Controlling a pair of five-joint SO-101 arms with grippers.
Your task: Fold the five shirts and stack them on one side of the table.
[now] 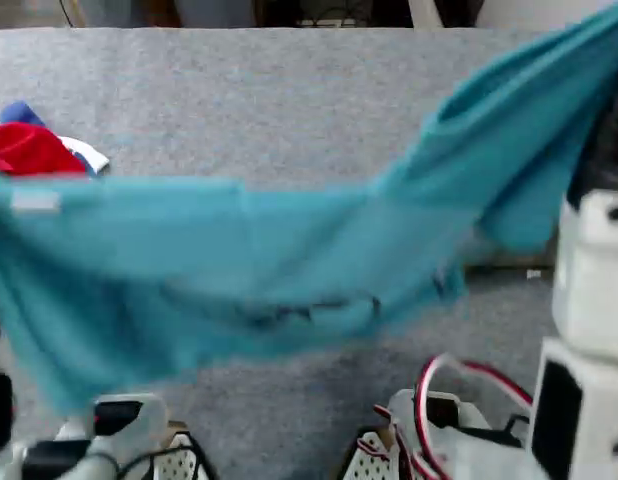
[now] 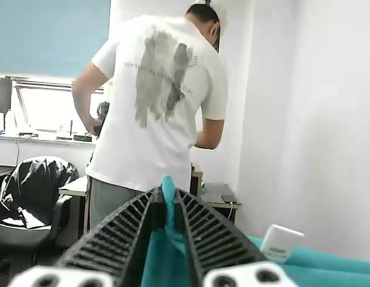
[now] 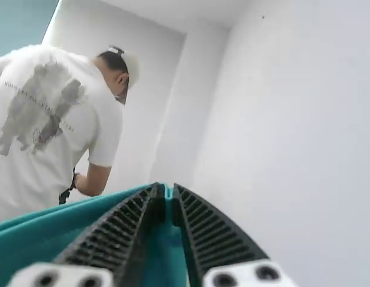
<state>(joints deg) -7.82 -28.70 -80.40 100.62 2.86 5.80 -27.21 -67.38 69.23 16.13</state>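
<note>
A teal shirt (image 1: pixel 259 270) hangs spread across the high view, held up above the grey table (image 1: pixel 289 100) at both ends. In the left wrist view my left gripper (image 2: pixel 167 203) is shut on a pinch of the teal shirt (image 2: pixel 167 251), which hangs below its ribbed black fingers (image 2: pixel 125 230). My right gripper (image 3: pixel 164 197) is shut on another edge of the teal shirt (image 3: pixel 59 239), its black fingers (image 3: pixel 203 227) closed around the cloth. A pile of other shirts (image 1: pixel 34 150), red, blue and white, lies at the table's left edge.
The arm bases (image 1: pixel 139 440) and a red cable (image 1: pixel 459 390) sit at the near table edge. A white arm segment (image 1: pixel 589 300) rises at the right. The far part of the table is bare grey felt.
</note>
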